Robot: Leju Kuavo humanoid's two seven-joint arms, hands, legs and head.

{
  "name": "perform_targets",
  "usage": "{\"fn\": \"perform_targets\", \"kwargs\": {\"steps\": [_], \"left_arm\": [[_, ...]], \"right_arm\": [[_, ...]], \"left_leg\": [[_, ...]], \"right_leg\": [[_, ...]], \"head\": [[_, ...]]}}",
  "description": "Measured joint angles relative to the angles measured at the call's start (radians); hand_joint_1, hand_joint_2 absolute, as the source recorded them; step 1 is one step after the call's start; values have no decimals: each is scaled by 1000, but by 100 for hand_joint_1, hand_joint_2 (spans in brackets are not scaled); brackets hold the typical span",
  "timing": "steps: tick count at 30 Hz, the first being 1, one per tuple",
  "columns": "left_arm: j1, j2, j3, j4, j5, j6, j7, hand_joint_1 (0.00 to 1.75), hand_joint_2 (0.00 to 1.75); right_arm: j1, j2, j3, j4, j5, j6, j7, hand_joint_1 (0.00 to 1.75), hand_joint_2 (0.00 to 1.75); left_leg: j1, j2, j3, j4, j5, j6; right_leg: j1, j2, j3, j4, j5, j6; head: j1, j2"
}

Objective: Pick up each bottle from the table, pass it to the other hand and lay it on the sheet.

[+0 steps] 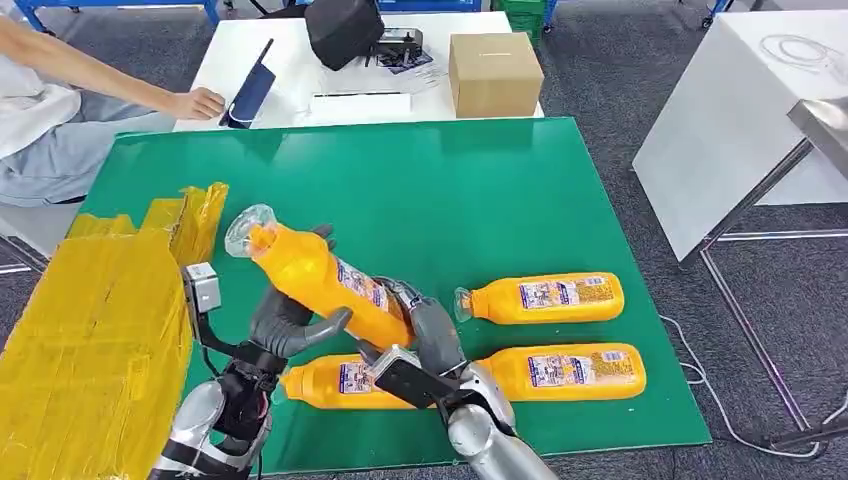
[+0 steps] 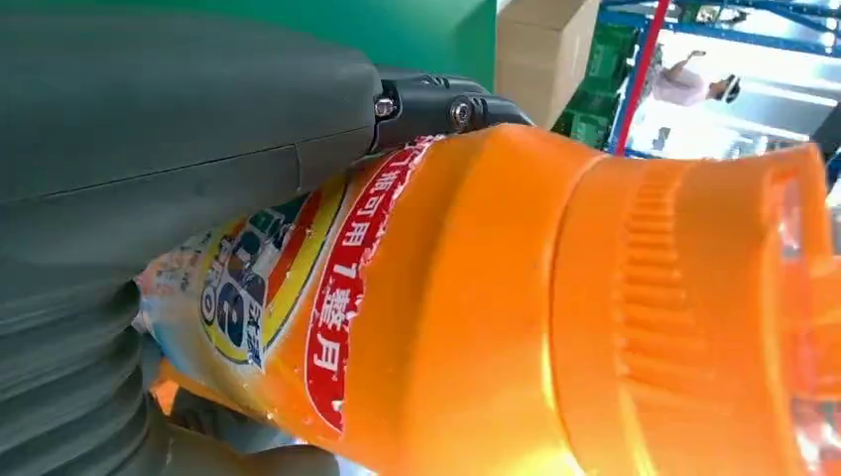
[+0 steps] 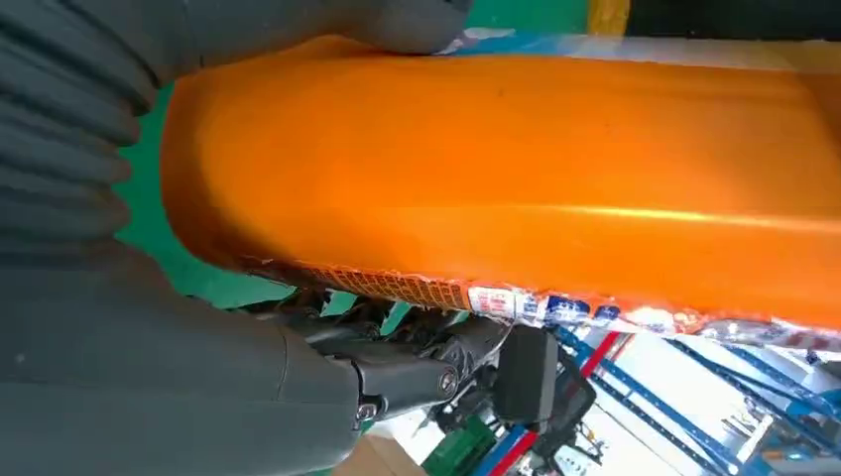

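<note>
Both hands (image 1: pixel 300 325) (image 1: pixel 430 335) grip bottle (image 1: pixel 320 280) beside sheet (image 1: pixel 95 330).

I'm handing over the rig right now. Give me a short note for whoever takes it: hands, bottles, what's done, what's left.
Left hand and right hand both grip the raised bottle, cap pointing up toward the yellow sheet: hand-over under way.
Three bottles lie on the green mat: far bottle, near right bottle, near left bottle.
Done: no bottle lies on the sheet.
Left: finish this pass, lay it on the sheet, then the other three.
</note>
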Motion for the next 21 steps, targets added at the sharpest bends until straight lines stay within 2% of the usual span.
{"fn": "perform_targets", "kwargs": {"steps": [21], "left_arm": [[0,7,1,6,43,-37,6,0,175]], "right_arm": [[-5,5,5,29,-6,5,-7,175,175]], "left_leg": [[0,0,0,0,0,0]], "right_leg": [[0,0,0,0,0,0]], "head": [[0,0]]}}
